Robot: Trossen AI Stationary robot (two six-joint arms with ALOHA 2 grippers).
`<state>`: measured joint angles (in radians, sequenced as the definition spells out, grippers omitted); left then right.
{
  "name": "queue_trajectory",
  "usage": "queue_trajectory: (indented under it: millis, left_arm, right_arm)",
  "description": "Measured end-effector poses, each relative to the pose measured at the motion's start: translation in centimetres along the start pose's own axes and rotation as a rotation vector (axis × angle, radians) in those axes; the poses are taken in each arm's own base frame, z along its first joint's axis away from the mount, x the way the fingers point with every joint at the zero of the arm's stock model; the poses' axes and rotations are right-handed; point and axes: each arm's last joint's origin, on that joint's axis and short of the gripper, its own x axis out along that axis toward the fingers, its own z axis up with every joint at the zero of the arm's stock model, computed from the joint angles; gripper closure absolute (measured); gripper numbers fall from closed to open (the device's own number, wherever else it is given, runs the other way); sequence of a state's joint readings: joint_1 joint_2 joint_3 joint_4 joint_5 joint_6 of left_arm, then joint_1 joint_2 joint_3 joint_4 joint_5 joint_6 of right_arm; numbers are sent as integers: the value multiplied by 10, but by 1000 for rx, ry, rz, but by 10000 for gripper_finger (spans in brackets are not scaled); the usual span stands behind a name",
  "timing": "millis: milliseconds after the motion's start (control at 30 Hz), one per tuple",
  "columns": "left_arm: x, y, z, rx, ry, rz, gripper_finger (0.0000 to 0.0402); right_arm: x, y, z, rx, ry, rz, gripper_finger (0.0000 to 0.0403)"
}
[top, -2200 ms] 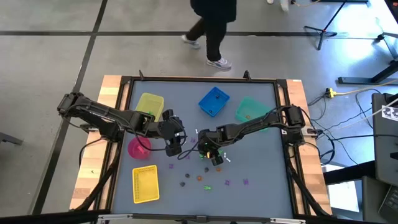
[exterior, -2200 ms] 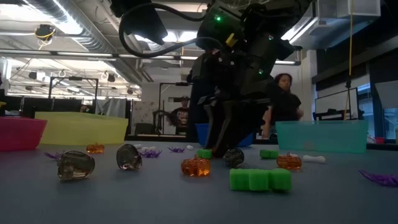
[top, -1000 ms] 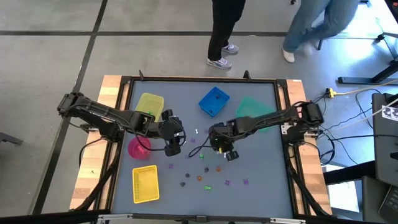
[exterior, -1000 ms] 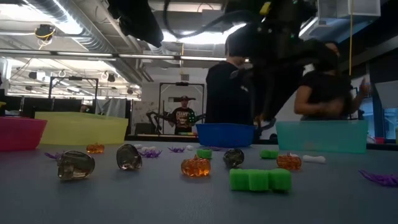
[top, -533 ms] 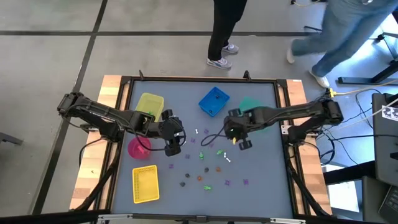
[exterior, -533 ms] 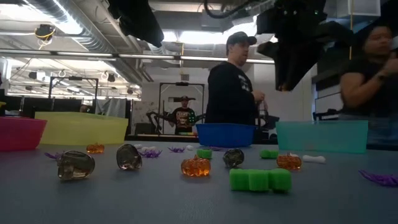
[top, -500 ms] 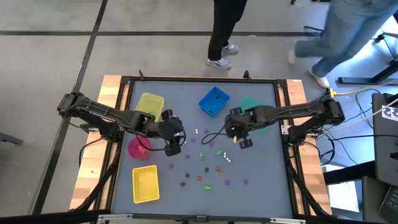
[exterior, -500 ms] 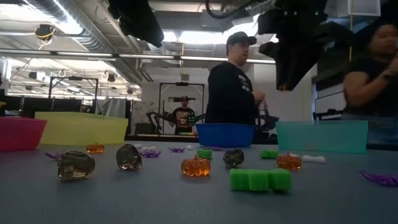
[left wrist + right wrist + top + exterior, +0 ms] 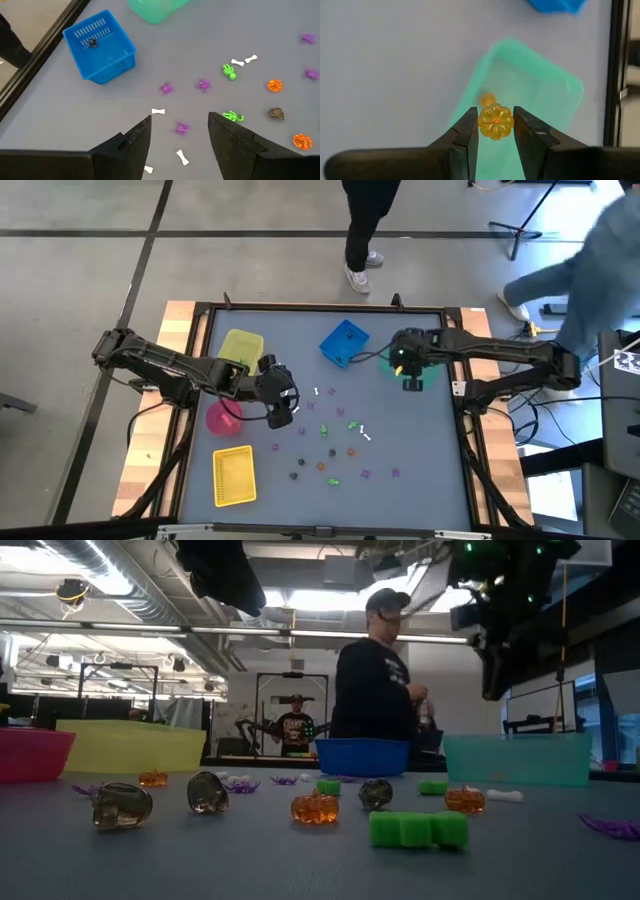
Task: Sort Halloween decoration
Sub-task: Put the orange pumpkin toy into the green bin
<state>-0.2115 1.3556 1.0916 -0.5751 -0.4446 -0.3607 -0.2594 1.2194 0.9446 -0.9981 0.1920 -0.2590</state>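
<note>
The Halloween decoration is a scatter of tiny trinkets (image 9: 335,445) on the grey table: purple spiders, white bones, green figures and orange pumpkins. My right gripper (image 9: 495,121) hangs above the teal bin (image 9: 535,95) at the far right, shut on an orange pumpkin (image 9: 496,121). Another orange piece (image 9: 487,99) lies in that bin. My left gripper (image 9: 180,132) stands open above the table's left middle (image 9: 283,408), with nothing between its fingers. My right gripper pinches the orange pumpkin by two opposite sides (image 9: 482,122) between its two fingers. The fingers come from above, pointing steeply down. The pumpkin is lifted clear, with the teal bin below it.
A blue bin (image 9: 344,343) with a dark trinket (image 9: 91,42) stands at the far middle. A yellow bin (image 9: 241,350), a pink bowl (image 9: 222,418) and a yellow basket (image 9: 234,477) stand on the left. People walk beyond the table's far edge.
My right gripper has gone up and toward the table's far right, from the trinkets in the middle to above the teal bin, carrying the orange pumpkin. People behind the table have walked on.
</note>
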Motion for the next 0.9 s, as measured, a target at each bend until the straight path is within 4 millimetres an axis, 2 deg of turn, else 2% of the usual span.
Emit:
queue_trajectory:
  millis: [200, 367, 600, 900]
  left_arm:
    - [0, 0, 0, 1, 0, 1, 221]
    - [0, 0, 0, 1, 0, 1, 221]
    - [0, 0, 0, 2, 0, 1, 221]
    - [0, 0, 0, 2, -2, 7, 221]
  right_arm:
    - [17, -16, -27, 112, 80, -14, 301]
    - [27, -25, -40, 183, 133, -19, 301]
    - [30, -34, -44, 234, 131, -35, 301]
    - [30, -34, -42, 234, 116, -36, 301]
